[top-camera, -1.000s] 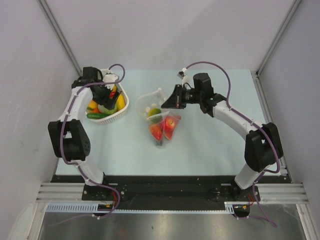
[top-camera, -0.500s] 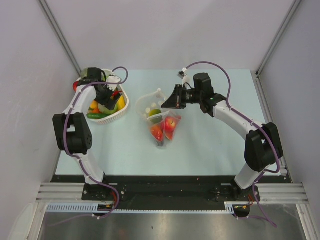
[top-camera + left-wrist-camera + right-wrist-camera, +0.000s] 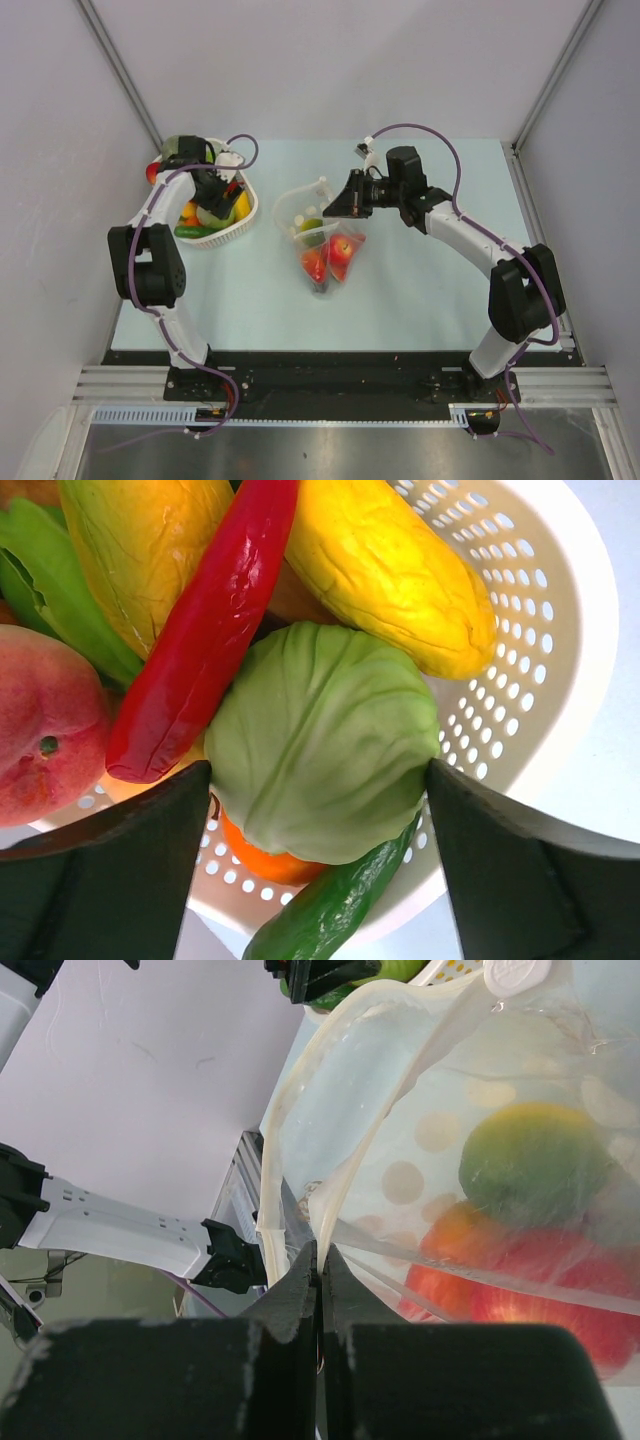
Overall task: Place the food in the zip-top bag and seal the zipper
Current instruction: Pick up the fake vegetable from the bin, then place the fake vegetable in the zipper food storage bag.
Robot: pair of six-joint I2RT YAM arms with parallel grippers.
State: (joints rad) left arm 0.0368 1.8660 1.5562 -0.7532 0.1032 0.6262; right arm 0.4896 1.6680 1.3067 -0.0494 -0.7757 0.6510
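The clear zip-top bag point(image 3: 318, 240) lies mid-table with its mouth held open and raised. It holds a green round fruit point(image 3: 535, 1160), a red apple point(image 3: 520, 1305) and an orange piece point(image 3: 465, 1240). My right gripper point(image 3: 336, 206) is shut on the zipper strip point(image 3: 345, 1175) at the bag's mouth edge, as the right wrist view point(image 3: 320, 1252) shows. My left gripper point(image 3: 210, 192) is open over the white basket point(image 3: 545, 680), its fingers close on either side of a green cabbage point(image 3: 320, 730). A red pepper point(image 3: 205, 645), yellow pieces point(image 3: 385, 565) and a cucumber point(image 3: 330, 910) lie around it.
The white basket point(image 3: 250, 205) stands at the table's far left, near the left wall. It also holds a peach-red fruit point(image 3: 40, 730) and an orange piece point(image 3: 270, 862). The bag's white slider tab point(image 3: 515, 972) sits at the mouth's far end.
My left arm has shifted over the basket, its elbow moving slightly right and its gripper lowering. The right arm and the bag have not moved.
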